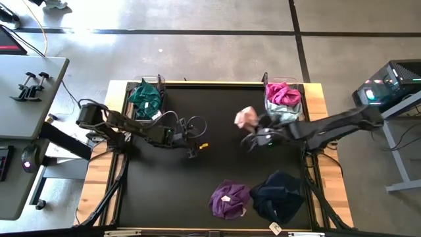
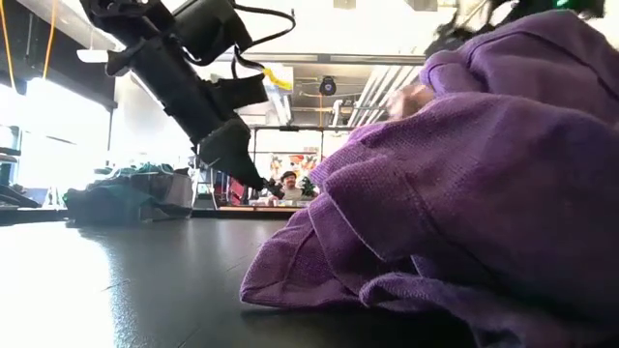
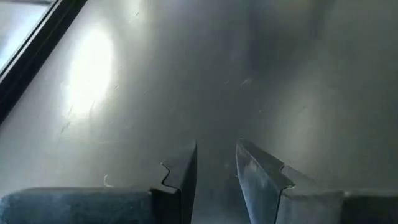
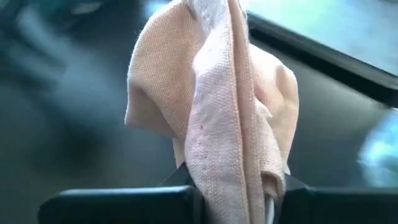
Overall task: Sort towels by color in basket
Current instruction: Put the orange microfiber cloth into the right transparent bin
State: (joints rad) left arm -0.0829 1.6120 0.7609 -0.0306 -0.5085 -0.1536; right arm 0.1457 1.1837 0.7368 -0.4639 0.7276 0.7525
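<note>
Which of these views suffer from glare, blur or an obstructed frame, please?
Low view: the purple towel sits close to the lens and fills the right half; windows behind are blown out. Left wrist view: a bright glare patch on the black table. Right wrist view: the peach-pink towel is sharp, the background blurred.

In the low view the purple towel fills the right half, cut off by the right and bottom edges, and hides whatever lies behind it. A blurred peach patch shows above it, too smeared to make out. In the right wrist view the peach-pink towel covers the right tool's fingertips, and the surface behind is blurred. In the high view the navy towel shows no clear folds.
</note>
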